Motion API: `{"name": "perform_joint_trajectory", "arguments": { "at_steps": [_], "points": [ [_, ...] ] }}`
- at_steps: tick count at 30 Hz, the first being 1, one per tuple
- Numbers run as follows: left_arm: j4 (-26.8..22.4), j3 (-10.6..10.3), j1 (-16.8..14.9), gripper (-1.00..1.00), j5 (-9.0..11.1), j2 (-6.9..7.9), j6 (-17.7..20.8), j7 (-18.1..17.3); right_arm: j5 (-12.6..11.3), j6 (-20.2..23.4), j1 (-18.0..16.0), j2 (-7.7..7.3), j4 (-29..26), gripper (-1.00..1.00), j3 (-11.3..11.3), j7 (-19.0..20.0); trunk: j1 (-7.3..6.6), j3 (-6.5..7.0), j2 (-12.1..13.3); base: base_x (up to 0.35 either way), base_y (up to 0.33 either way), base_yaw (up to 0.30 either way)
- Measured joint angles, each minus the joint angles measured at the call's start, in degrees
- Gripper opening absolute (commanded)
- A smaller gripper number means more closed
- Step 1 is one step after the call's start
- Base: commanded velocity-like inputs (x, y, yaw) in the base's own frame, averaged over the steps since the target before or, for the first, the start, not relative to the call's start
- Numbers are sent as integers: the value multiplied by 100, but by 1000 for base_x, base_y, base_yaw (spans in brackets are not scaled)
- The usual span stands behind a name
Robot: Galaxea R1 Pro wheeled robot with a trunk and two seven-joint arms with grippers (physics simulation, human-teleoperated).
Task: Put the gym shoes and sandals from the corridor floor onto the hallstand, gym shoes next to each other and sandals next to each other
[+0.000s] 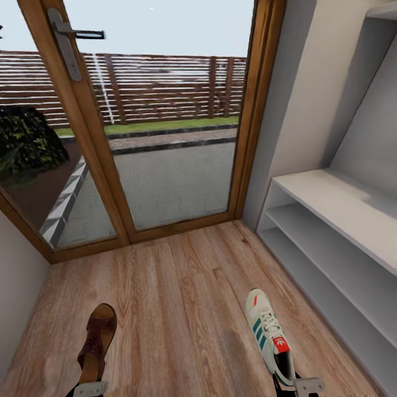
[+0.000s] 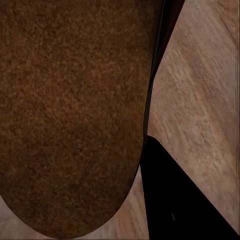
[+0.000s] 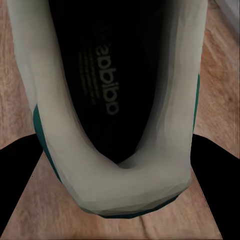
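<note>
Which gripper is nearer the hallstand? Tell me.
Right. The right gripper, at the gym shoe's heel, sits close beside the hallstand. The left gripper, at the sandal, is across the corridor floor.

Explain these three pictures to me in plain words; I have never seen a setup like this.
This is a simulated two-armed robot on wheels. The big picture comes from a camera on its head, looking down a corridor toward a glass door. The two close-ups come from cameras by each gripper.

At the bottom of the head view, the left gripper is at the heel of a brown sandal, and the right gripper at the heel of a white sneaker with green stripes. Both appear held, toes pointing forward over the wood floor. The close-ups show the same sandal and sneaker. On the right stands a grey shoe rack, its shelves bare.
</note>
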Motion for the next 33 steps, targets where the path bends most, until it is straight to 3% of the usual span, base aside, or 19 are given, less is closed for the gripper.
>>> {"name": "perform_joint_trajectory", "arguments": {
  "at_steps": [18, 24, 33],
  "points": [
    [2, -9, 0, -100, -6, 0, -1, -9, -6, 0, 2, 7, 0, -100, 4, 0, 0, 91, 0, 0, 3, -253],
    [-1, -8, 1, -100, -7, 1, 0, -8, -7, 1, 2, 9, -6, -100, 4, 0, 0, 94, 0, 25, 231, -102],
    [0, -9, 0, -100, -8, 0, 0, -8, -8, 2, 0, 9, -6, -100, 0, 0, -1, 94, 0, 77, 303, -280]
  ]
}}
